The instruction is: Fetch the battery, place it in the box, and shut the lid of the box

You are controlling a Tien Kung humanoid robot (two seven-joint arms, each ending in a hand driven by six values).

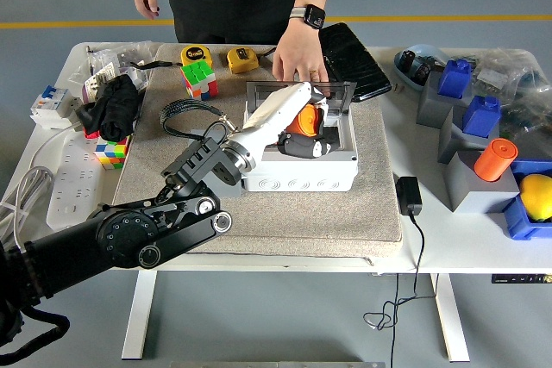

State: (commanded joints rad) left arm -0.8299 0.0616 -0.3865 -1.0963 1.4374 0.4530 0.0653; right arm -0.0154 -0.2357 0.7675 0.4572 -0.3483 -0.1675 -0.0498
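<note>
Presently: left hand (304, 131), fingers wrapped around the orange cylindrical battery (301, 121), poised directly over the open cavity of the grey junction box (298, 174). Battery's long axis tilted, not upright; cavity lies straight below. Clear lid (298, 92) raised at the rear, steadied by a person's hand (296, 62). Right hand absent.

White desk (448, 252) on pale legs (138, 312), with a crossbar low between them. Grey-blue floor (509, 316), smooth, evenly lit. 1 yellow line (69, 24) painted across the floor behind the desk. Black cable (405, 299) hangs off the desk's near edge, looping below.
</note>
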